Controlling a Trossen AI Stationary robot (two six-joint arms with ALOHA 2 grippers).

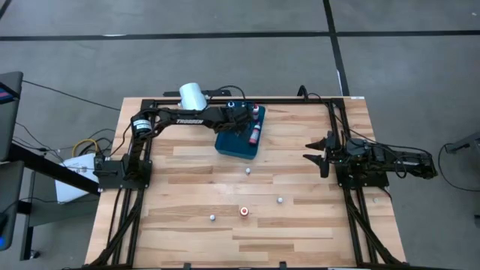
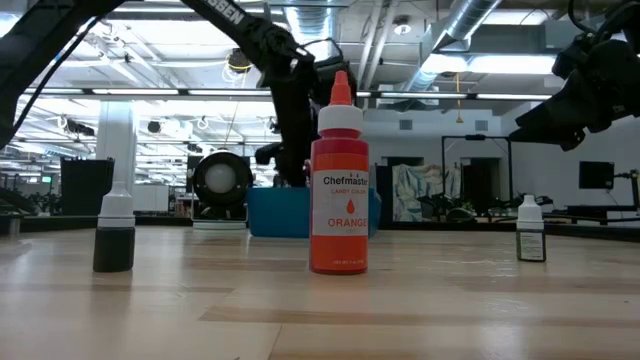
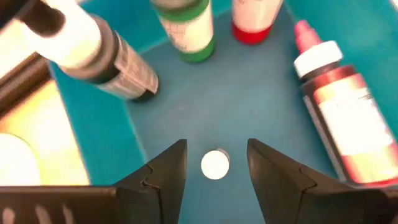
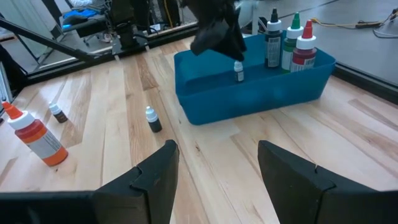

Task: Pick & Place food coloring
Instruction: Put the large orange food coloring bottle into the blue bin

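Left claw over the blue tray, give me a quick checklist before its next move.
1. Left claw open: ok, fingers apart.
2. Small bottle released: cannot tell; its white cap sits between the fingers, contact unclear.
3. Small bottle inside blue tray: ok.
4. Bottles already in tray upright: not ok, three stand at one end but a red one lies on its side.
5. Orange bottle on table, not yet placed: not ok.
6. Right claw open, parked away: ok.

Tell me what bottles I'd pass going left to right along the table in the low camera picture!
Small dark bottle with a white cap → big orange bottle → small white-capped bottle.
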